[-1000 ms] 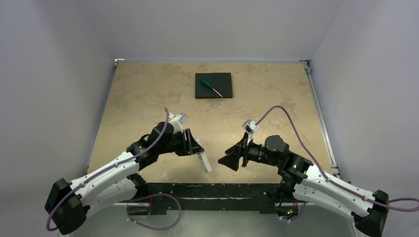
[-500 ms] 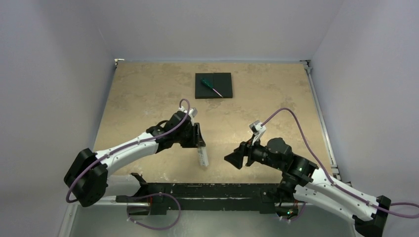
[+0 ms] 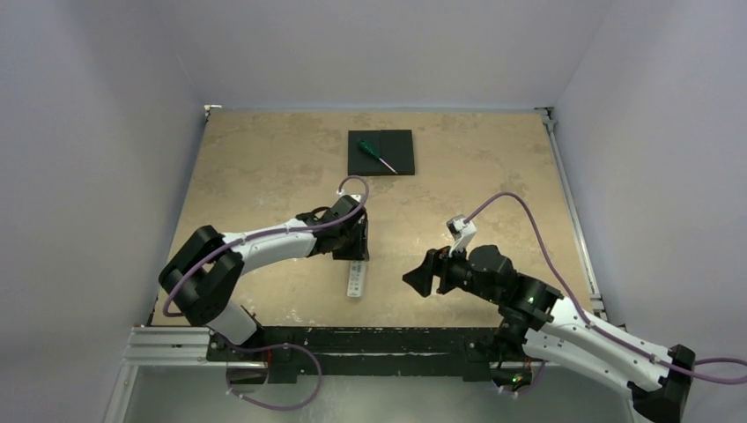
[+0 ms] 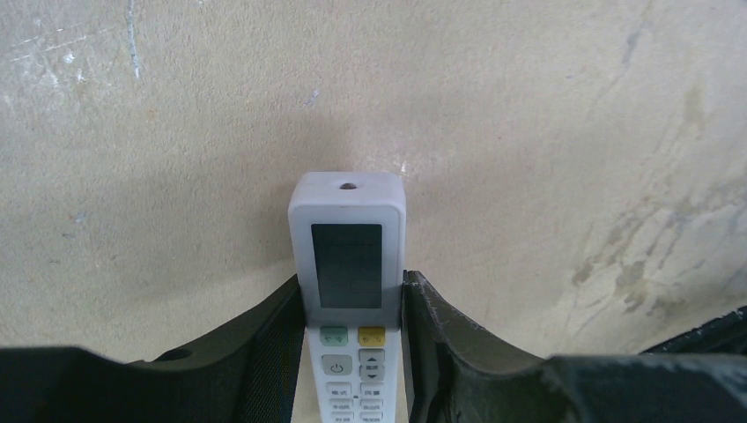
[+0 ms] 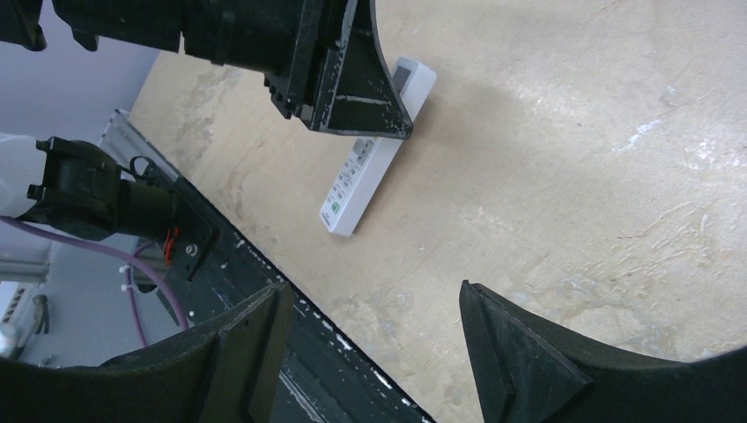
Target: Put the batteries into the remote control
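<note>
The white remote control (image 3: 355,280) lies button-side up, low on the tan table, with its display end between the fingers of my left gripper (image 3: 357,250). In the left wrist view the remote (image 4: 349,256) is gripped on both long sides and my left gripper (image 4: 350,286) is shut on it. My right gripper (image 3: 419,278) hovers to the remote's right, open and empty. In the right wrist view my right gripper (image 5: 374,298) stands wide open, with the remote (image 5: 356,181) and the left gripper (image 5: 339,75) ahead of it. No batteries are in view.
A black square pad (image 3: 380,152) lies at the back centre with a green-handled screwdriver (image 3: 377,156) on it. The black rail of the table's near edge (image 5: 291,317) runs just below my right gripper. Grey walls enclose the table on three sides.
My left arm has stretched forward and turned, bringing the remote from a tilted hold down to the table, pointing toward the near edge. My right gripper has moved a little down and sideways.
</note>
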You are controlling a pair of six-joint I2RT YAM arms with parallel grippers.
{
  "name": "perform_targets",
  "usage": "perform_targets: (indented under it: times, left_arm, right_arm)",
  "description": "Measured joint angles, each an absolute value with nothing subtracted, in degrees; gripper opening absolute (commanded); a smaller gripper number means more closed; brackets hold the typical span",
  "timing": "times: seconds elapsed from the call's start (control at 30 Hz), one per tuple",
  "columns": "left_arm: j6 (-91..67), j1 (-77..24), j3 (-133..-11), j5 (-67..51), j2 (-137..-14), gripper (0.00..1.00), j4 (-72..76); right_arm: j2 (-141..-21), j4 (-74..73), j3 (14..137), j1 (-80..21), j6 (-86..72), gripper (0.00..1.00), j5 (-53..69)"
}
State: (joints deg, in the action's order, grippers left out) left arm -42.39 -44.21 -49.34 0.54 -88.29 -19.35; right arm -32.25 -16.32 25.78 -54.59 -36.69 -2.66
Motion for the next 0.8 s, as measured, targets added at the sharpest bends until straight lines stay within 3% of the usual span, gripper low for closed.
perform_targets:
  times: [0.4, 0.67, 0.8]
  left_arm:
    - [-42.41, -45.71, -54.15, 4.95, -95.85, 0.0, -19.88]
    - [-42.37, -47.09, -57.91, 8.45, -98.78, 0.19, -22.0]
    - [-42.35, -47.92, -59.46, 10.13, -99.85, 0.34, -23.31]
  right_arm:
    - [-35.57, -16.25, 25.76, -54.59, -36.95, 0.82, -6.15]
    - [-38.98, -15.05, 25.65, -54.59, -37.08, 0.84, -7.07]
    - [-39.4, -14.96, 25.63, -54.59, -37.08, 0.85, -7.99]
